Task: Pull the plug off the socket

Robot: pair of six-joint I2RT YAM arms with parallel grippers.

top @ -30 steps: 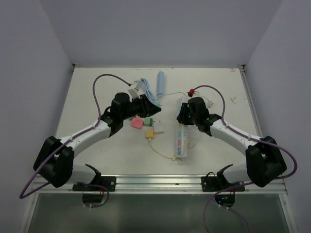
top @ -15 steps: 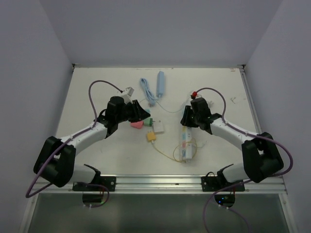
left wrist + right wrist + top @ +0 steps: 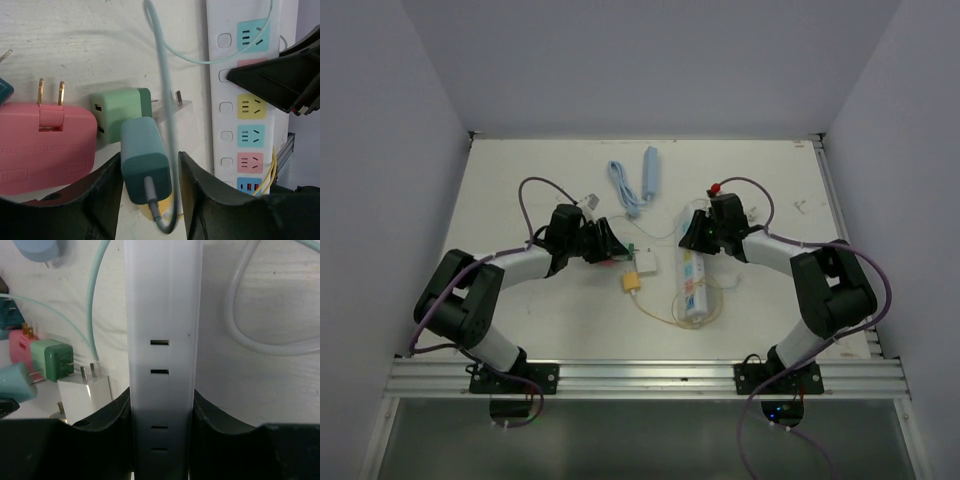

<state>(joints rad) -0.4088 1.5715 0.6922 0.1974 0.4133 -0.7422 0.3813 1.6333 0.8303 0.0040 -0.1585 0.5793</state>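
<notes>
On the tabletop [image 3: 510, 190], the teal plug [image 3: 144, 150] is seen lying between the fingers of the left hand [image 3: 148, 161], which is slightly released, a gap showing on 1 side. The plug is found apart from the socket [image 3: 162, 315], which is grasped across its width by the right hand [image 3: 160, 397].

Bright, diffuse overhead light; faint soft shadows on the table [image 3: 570, 320]; wrist views sharp; the socket [image 3: 161, 300] nearly washes out white.
</notes>
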